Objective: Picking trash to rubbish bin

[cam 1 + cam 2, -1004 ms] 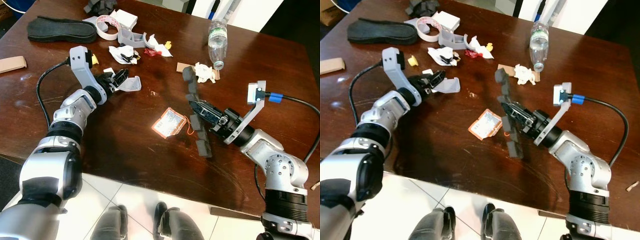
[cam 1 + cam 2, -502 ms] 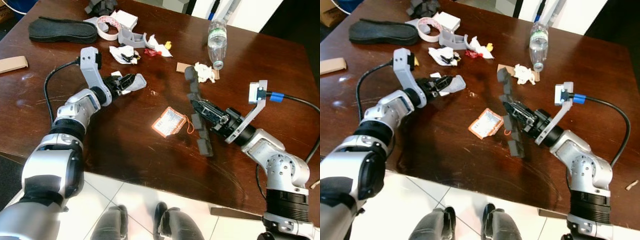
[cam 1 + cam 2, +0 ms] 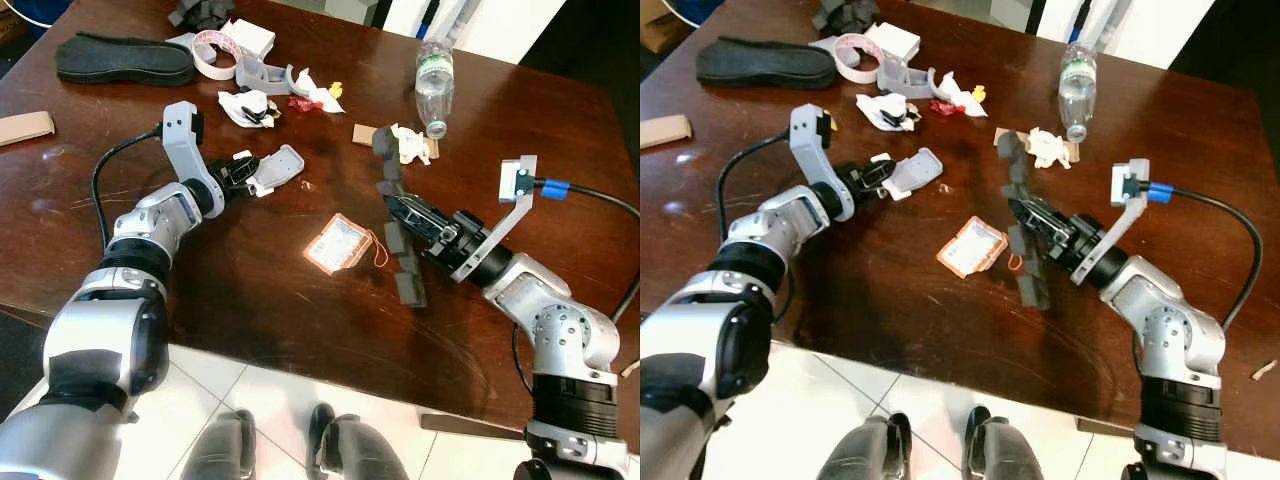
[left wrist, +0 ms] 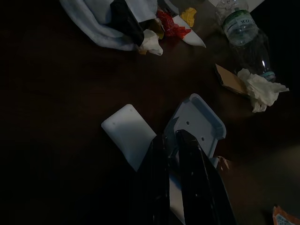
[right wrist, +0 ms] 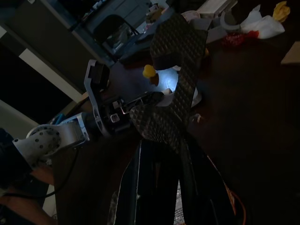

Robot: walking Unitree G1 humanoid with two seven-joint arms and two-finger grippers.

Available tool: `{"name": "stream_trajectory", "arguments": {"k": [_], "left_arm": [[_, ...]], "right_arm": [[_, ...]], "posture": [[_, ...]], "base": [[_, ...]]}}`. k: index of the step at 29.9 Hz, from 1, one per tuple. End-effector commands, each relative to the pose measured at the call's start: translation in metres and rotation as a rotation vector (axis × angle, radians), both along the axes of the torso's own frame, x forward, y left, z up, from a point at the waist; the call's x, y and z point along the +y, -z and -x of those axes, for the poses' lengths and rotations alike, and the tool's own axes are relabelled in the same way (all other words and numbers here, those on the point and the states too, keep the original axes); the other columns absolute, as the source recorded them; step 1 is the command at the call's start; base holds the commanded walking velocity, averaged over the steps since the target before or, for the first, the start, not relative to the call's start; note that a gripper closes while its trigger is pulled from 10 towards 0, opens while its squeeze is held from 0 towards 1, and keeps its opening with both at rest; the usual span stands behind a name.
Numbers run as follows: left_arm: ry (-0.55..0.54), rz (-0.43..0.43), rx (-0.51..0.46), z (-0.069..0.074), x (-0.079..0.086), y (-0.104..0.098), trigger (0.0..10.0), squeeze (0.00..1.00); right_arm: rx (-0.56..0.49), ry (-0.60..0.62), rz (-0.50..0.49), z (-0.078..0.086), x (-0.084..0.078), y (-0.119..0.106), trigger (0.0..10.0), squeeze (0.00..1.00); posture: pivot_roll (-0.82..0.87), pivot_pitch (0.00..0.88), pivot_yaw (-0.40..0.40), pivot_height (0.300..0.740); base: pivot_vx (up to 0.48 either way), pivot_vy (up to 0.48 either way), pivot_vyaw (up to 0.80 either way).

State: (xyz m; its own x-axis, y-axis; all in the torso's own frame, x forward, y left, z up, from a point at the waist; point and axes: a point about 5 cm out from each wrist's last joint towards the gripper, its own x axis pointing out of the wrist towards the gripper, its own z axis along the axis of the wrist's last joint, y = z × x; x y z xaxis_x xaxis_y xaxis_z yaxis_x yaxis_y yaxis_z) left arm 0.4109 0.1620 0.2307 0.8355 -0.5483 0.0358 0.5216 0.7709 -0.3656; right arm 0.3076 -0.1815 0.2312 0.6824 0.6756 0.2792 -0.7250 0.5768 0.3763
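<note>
while left end effector (image 3: 243, 176) grips grey plastic piece (image 3: 278, 166) farther right, right end effector (image 3: 400, 208) lifts black foam strip (image 3: 398, 225)

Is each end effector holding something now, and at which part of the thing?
Yes, both. The left end effector grips the grey plastic piece at its near edge. The right end effector grips the black foam strip near its middle.

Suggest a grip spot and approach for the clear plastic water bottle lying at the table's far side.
Take the clear plastic water bottle across its mid-body, near the label, coming down from above with the fingers straddling its width. It lies on its side on the brown wooden table, cap end toward the robot, so the round body would probably roll under a side push. The crumpled white tissue lies close by the cap.
</note>
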Motion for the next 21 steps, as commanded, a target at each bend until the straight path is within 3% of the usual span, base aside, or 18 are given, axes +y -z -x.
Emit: {"name": "stream_trajectory", "arguments": {"k": [1,4,8,9,11,13,16,18,21], "left_arm": [[-0.017,-0.018,0.049,0.004,0.005,0.021,0.0,0.00],[-0.008,0.010,-0.036,0.004,0.008,0.008,0.0,0.00],[0.037,0.228,-0.242,0.020,0.018,-0.026,0.0,0.00],[0.037,0.228,-0.242,0.020,0.018,-0.026,0.0,0.00],[0.075,0.301,-0.311,0.042,0.019,-0.026,0.0,0.00],[0.075,0.301,-0.311,0.042,0.019,-0.026,0.0,0.00],[0.104,0.325,-0.348,0.066,0.020,-0.020,0.0,0.00],[0.104,0.325,-0.348,0.066,0.020,-0.020,0.0,0.00],[0.141,0.346,-0.374,0.083,0.019,-0.018,0.0,0.00]], "right_arm": [[-0.004,0.014,-0.016,0.000,-0.003,0.001,0.0,0.00],[-0.014,0.014,-0.043,-0.001,-0.003,-0.001,0.0,0.00],[-0.033,0.010,-0.148,-0.002,-0.002,-0.005,0.0,0.00],[-0.033,0.010,-0.148,-0.002,-0.002,-0.005,0.0,0.00],[-0.037,0.002,-0.191,-0.005,0.002,-0.004,0.0,0.00],[-0.037,0.002,-0.191,-0.005,0.002,-0.004,0.0,0.00],[-0.034,-0.008,-0.216,-0.010,0.008,-0.001,0.0,0.00],[-0.034,-0.008,-0.216,-0.010,0.008,-0.001,0.0,0.00],[-0.020,0.001,-0.221,-0.018,0.011,0.005,0.0,0.00]], "posture": [[-0.07,0.333,-0.082,0.740],[-0.06,0.320,-0.076,0.740],[-0.05,0.289,-0.068,0.740],[-0.05,0.289,-0.068,0.740],[-0.02,0.264,-0.064,0.740],[-0.02,0.264,-0.064,0.740],[0.02,0.236,-0.060,0.740],[0.02,0.236,-0.060,0.740],[0.06,0.201,-0.055,0.740]], "base": [[0.000,0.000,0.00],[0.000,0.000,0.00],[0.000,0.000,0.00],[0.000,0.000,0.00],[0.000,0.000,0.00],[0.000,0.000,0.00],[0.000,0.000,0.00],[0.000,0.000,0.00],[0.000,0.000,0.00]]}}
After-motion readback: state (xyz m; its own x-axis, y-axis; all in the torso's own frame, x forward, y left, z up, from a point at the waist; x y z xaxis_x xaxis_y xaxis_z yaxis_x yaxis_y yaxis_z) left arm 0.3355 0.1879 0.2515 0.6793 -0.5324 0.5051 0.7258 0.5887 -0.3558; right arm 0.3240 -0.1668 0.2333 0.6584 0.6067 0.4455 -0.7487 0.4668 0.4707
